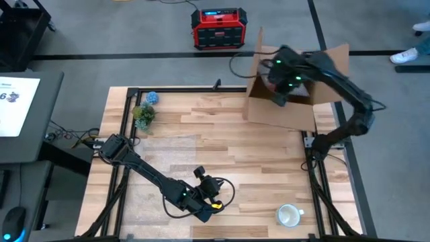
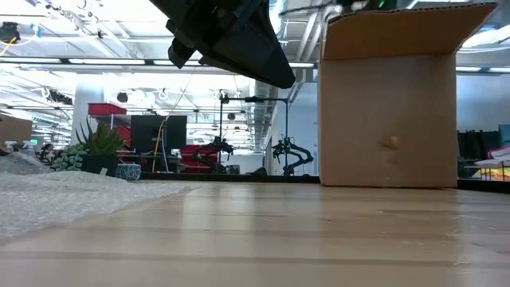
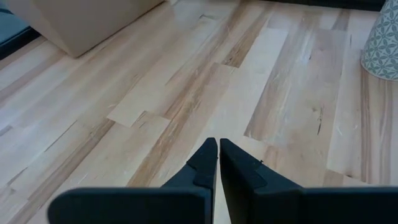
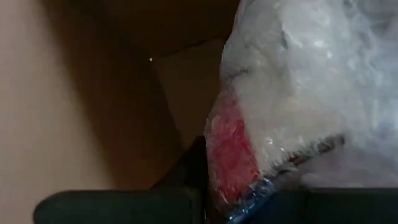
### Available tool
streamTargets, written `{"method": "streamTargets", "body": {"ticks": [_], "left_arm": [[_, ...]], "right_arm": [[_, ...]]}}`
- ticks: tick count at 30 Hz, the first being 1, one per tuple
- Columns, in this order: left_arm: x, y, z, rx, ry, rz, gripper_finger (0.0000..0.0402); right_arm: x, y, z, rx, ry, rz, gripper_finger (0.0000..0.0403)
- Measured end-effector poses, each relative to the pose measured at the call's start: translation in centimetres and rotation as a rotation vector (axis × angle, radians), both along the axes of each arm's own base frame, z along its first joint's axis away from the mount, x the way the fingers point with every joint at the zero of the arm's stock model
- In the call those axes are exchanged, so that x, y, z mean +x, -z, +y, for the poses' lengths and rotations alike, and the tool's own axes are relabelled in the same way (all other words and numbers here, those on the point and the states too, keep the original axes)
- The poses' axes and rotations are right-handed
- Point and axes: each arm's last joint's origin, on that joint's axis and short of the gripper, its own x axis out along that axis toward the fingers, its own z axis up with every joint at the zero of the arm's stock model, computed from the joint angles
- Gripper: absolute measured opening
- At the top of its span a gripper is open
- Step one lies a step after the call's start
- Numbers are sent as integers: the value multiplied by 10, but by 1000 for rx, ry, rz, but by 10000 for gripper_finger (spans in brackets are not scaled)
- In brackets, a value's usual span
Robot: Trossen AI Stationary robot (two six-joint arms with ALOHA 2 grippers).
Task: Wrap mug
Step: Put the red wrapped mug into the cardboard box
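One crinkly bubble-wrapped bundle (image 4: pixel 298 106) in right gripper (image 1: pixel 281 92) inside cardboard box (image 1: pixel 282 111).

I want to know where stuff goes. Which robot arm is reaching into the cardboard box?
The right arm: its gripper is down inside the cardboard box. The left gripper hovers above the table, outside it.

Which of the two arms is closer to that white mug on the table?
Left. The left gripper sits low beside the mug; the right gripper reaches into the cardboard box at the far edge.
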Motion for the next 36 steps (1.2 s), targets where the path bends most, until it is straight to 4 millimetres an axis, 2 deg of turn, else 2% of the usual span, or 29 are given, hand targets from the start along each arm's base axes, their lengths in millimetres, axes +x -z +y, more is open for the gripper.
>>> {"method": "streamTargets", "body": {"ticks": [4, 8, 14, 22, 25, 36], "left_arm": [[0, 0, 0, 1, 1, 1, 0], [0, 0, 0, 12, 9, 5, 0], [1, -1, 0, 11, 11, 1, 0], [1, 0, 0, 10, 11, 1, 0], [1, -1, 0, 10, 11, 1, 0], [1, -1, 0, 8, 10, 0, 0]], "right_arm": [[25, 26, -21, 32, -44, 37, 22], [43, 52, -37, 136, -90, 42, 22], [55, 79, -50, 323, -137, 20, 35], [61, 83, -53, 354, -204, -56, 42], [61, 83, -53, 358, -204, -56, 58], [60, 81, -53, 364, -223, -62, 206]]}}
